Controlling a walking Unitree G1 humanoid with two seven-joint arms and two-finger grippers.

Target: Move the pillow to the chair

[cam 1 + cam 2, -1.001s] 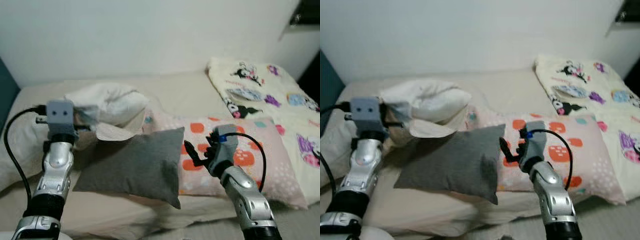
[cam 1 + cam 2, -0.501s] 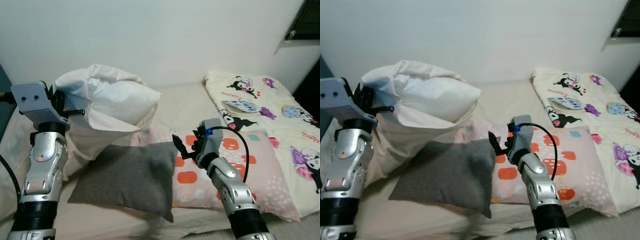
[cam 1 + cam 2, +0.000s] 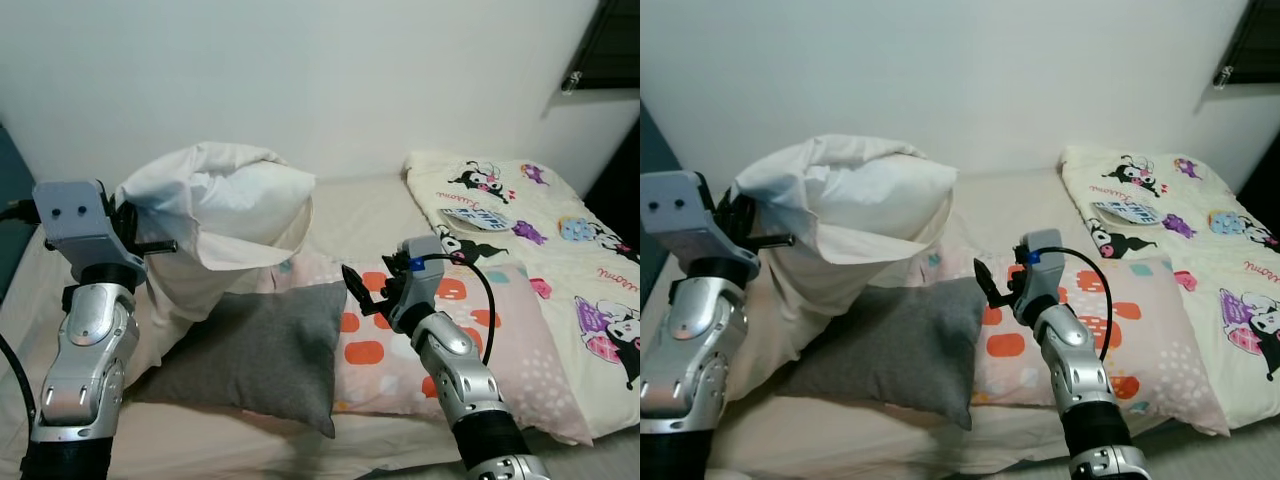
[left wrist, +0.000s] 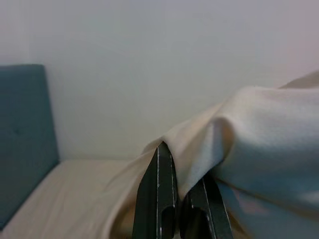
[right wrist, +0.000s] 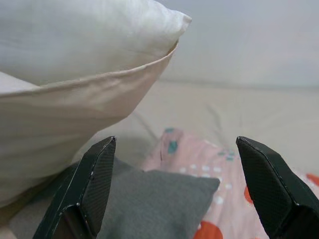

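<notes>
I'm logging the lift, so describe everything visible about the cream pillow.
The cream pillow is plump, soft cloth with a loose, creased case, its open hem sagging below. It is raised off the bed, its lower end trailing toward the grey cushion. The left pincer is shut on a fold at its side. The right pincer stands open and apart, above the spotted pink pillow.

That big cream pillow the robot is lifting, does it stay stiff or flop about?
Probably floppy: the big cream fabric pillow sags and folds below the left pincer, shut on one edge. Likely light for its bulk, since that single pinch holds it above the grey pillow.
</notes>
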